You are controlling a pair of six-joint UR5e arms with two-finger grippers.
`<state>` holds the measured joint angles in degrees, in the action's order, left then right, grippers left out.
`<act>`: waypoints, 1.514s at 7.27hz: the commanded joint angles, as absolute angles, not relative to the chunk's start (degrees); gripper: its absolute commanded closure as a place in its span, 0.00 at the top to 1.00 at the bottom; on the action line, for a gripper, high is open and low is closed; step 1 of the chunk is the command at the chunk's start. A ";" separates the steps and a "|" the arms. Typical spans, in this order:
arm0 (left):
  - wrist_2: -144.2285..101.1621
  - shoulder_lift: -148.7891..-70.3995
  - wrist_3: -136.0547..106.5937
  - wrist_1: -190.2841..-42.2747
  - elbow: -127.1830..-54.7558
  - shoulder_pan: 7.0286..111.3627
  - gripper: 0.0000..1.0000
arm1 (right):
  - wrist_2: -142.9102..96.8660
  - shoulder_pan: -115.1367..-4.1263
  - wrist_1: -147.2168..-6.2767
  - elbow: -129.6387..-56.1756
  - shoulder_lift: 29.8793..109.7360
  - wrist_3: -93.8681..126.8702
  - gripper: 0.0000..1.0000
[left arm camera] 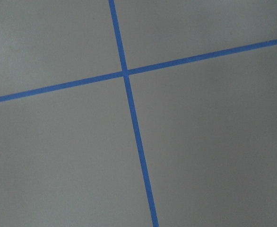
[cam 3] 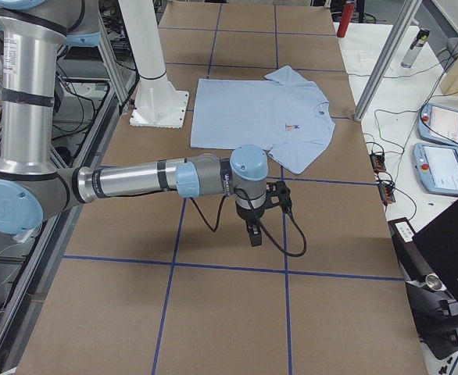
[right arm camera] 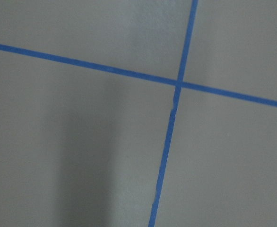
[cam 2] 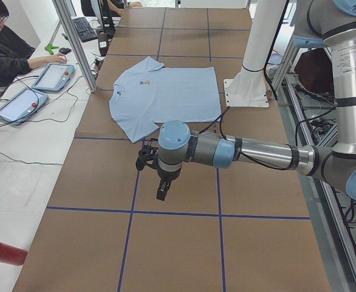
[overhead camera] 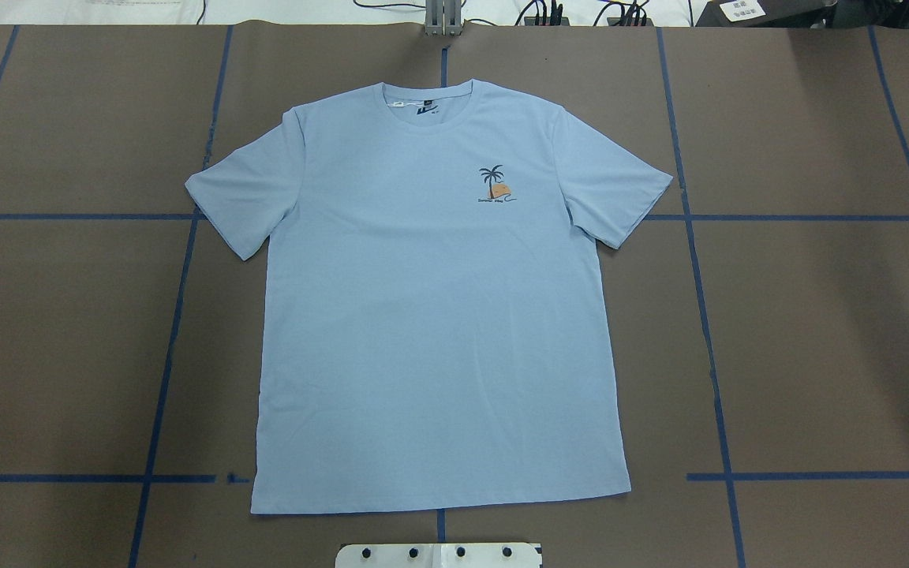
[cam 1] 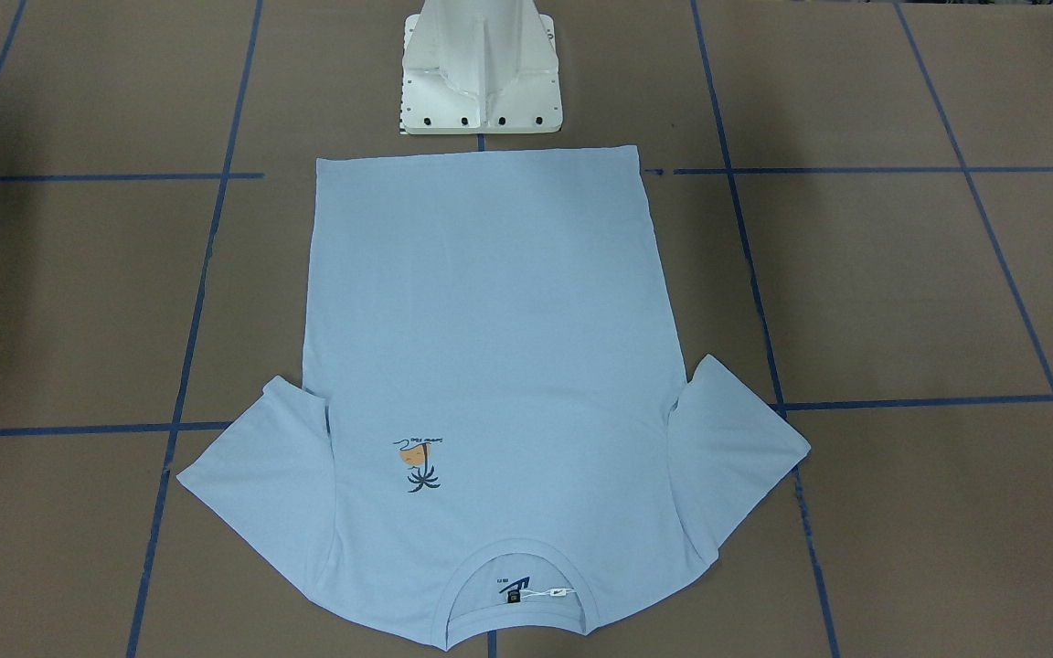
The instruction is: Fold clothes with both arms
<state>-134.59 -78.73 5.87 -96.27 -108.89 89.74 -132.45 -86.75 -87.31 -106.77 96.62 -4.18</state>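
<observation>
Lying flat and face up in the middle of the brown paper-covered counter [overhead camera: 817,339] is the light blue short-sleeved T-shirt [overhead camera: 431,331]. It is unfolded, with both sleeves spread. Its hem is just beside the white pedestal base [cam 1: 481,91] and its collar points away from the robot. A small orange-and-navy palm print [overhead camera: 495,185] sits on the chest toward the robot's right, and a dark neck label [cam 1: 514,589] and a white tag [cam 1: 559,592] show inside the collar.

The silver-grey tubular left arm [cam 2: 257,155] reaches level over bare counter, well apart from the shirt. Its black left hand [cam 2: 161,193] points down near a blue tape line [cam 2: 131,210]. The silver-grey right arm [cam 3: 135,181] does likewise at the other end, its black right hand [cam 3: 254,234] pointing down. From these side views I cannot tell how far either hand is spread. Both wrist cameras show only counter and crossing tape.
</observation>
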 commanded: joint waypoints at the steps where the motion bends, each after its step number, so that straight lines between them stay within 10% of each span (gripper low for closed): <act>1: -134.73 -80.75 5.54 -107.87 -107.15 89.74 1.00 | -132.19 -85.96 -78.60 -102.60 90.82 -4.13 1.00; 5: -135.18 -85.78 5.36 -127.07 -96.25 89.82 1.00 | -132.36 -85.87 -60.28 -91.71 89.04 -2.82 1.00; 11: -135.26 -85.52 5.45 -128.49 -97.38 89.82 1.00 | -118.78 -64.90 -38.56 -87.21 75.87 63.10 0.98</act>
<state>-135.23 -85.61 5.48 -127.81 -97.30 89.82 -123.48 -69.83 -44.57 -89.52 79.19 49.96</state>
